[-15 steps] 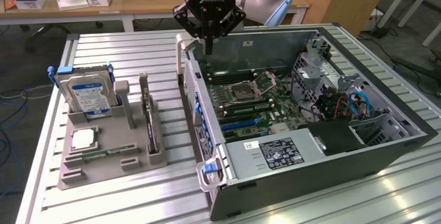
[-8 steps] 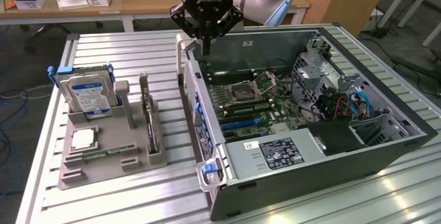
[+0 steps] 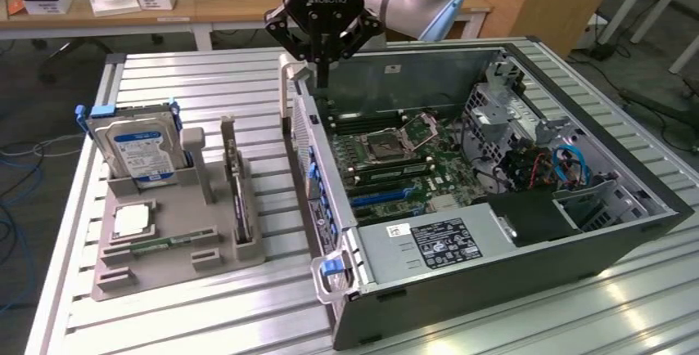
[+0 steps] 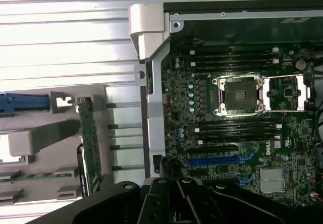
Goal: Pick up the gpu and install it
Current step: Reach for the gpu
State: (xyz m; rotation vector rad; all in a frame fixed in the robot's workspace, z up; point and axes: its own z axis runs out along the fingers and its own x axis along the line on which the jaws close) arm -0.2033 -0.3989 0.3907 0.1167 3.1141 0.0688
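Note:
The gpu (image 3: 234,181) stands on its edge in a slot of the grey holder (image 3: 213,253) at the exterior view's left, a thin green card with a dark face. From the wrist it shows edge-on as a narrow green strip (image 4: 89,139). My gripper (image 3: 323,78) hangs above the back wall of the open computer case (image 3: 525,244), well away from the gpu. Its black fingers (image 4: 177,196) are shut with nothing between them. Inside the case lies the motherboard (image 4: 282,133) with a blue card slot (image 4: 217,159).
A silver hard drive (image 3: 137,149) with a blue label stands in the same holder, with a square chip (image 3: 131,221) lying flat and a memory stick (image 3: 164,244) standing on its long edge nearby. The case's raised side wall (image 3: 309,167) separates holder and motherboard. Cables (image 3: 568,163) fill the case's far end.

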